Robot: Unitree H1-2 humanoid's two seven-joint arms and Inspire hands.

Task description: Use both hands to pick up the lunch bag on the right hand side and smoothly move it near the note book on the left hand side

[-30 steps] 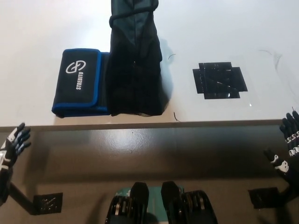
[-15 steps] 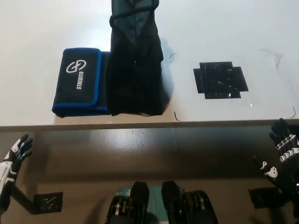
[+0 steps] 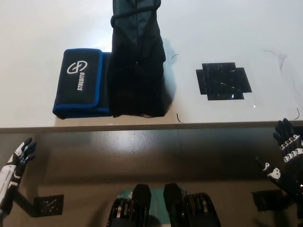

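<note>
Lunch bag point(image 3: 136, 61) stands upright on white table point(image 3: 227, 28), touching notebook point(image 3: 80, 82) on its left. Both hands below table edge, fingers spread, holding nothing: left hand point(image 3: 16, 163) lower left, right hand point(image 3: 286, 158) lower right.

Left hand point(image 3: 15, 163): white shell, with dark blue and black parts on the slim fingers.
Right hand point(image 3: 287, 156): black all over, with small white marks on the fingers and near the thumb.
Left forearm: white cover, thin dark lines across it.
Right forearm: black, hard to see.
</note>
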